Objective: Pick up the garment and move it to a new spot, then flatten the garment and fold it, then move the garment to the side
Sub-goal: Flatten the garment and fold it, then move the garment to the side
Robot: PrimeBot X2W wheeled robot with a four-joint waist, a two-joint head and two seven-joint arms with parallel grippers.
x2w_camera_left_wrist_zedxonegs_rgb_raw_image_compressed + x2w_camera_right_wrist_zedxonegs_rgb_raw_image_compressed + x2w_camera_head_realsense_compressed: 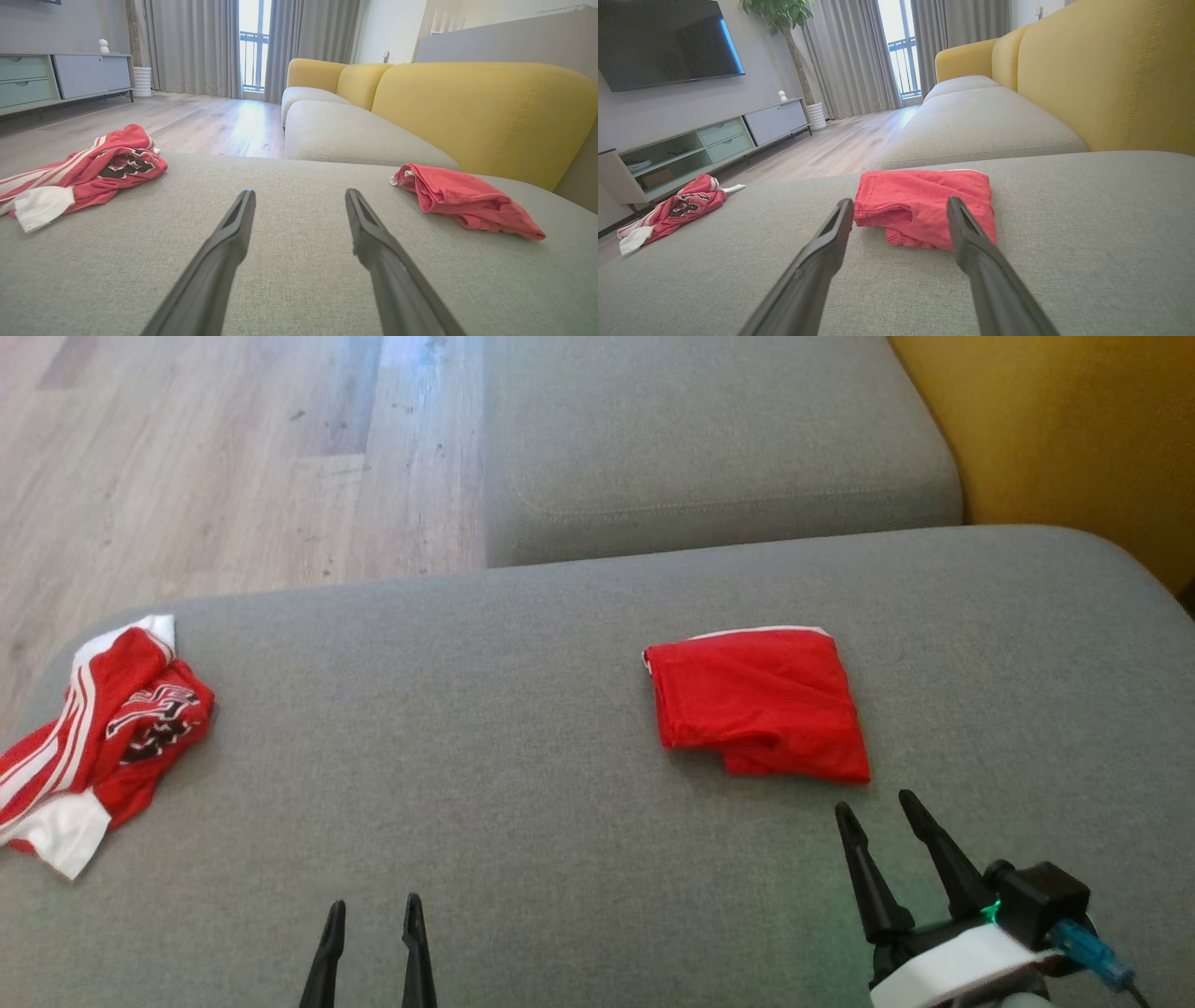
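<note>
A folded red garment point(758, 705) lies flat on the grey sofa cushion point(485, 728), right of centre in the head view, with a thin white edge showing along its top side. The right hand point(875, 803) sits at the lower right of that view, its two dark fingers spread wide with nothing between them, and their tips point up the frame, close below the garment's lower right corner without touching it. In the right wrist view the garment lies just beyond the fingertips, in the middle of the frame. The left hand point(374, 903) rises from the bottom edge, left of centre in the head view, likewise wide open and empty, over bare cushion. A crumpled red-and-white garment point(103, 737) with a dark printed patch lies at the far left edge of the cushion, well apart from both hands and from the folded piece. A second grey cushion point(719, 439) and the yellow sofa back point(1074, 429) fill the upper right, and wooden floor point(205, 457) the upper left.
</note>
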